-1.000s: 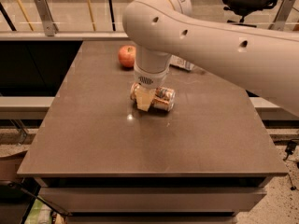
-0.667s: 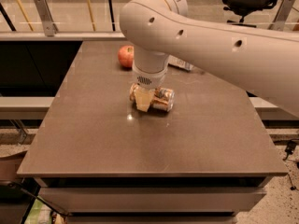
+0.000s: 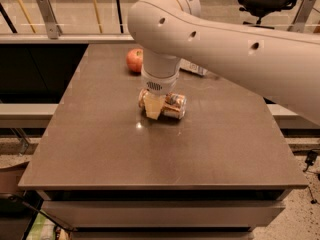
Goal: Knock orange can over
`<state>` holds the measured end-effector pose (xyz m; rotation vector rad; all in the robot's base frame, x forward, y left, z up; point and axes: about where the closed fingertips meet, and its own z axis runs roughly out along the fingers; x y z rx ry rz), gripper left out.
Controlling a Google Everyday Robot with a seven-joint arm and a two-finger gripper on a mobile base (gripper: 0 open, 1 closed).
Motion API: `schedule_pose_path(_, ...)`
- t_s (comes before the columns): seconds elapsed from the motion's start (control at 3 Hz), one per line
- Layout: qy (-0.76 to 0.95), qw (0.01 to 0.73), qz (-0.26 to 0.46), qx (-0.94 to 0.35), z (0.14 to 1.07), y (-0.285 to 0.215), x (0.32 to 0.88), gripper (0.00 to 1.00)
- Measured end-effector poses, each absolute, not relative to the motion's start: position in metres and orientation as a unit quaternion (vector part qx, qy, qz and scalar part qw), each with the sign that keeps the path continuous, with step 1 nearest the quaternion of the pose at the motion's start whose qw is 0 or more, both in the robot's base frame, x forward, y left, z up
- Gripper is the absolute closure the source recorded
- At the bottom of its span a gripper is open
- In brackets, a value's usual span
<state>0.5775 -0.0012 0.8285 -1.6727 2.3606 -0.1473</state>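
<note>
Though its grip cannot be told, the tool [image 3: 152, 108] covers one end of the toppled orange can [image 3: 175, 106].

The table [image 3: 100, 149] has a smooth, matt grey-brown top with a faint sheen and one small glint just beside the orange can [image 3: 173, 106]. The can is shiny metal. The pincer [image 3: 152, 108], right against the can, looks like dull, pale plastic. The arm [image 3: 225, 49] above the can is a smooth white shell with a soft gloss. Beyond the can, the apple [image 3: 134, 60] has smooth, waxy skin.
</note>
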Motion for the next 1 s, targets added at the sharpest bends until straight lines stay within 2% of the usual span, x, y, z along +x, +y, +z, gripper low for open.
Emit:
schedule_pose_path(0.33,0.809,0.122,-0.051,-0.573,0.8284,-0.0014,0.5770,0.13)
schedule_pose_path(0.67,0.809,0.122,-0.051,-0.573,0.8308,-0.0015,0.5768,0.00)
schedule_pose_path(1.0,0.809,0.122,-0.051,-0.573,0.8308,-0.0015,0.5767,0.00)
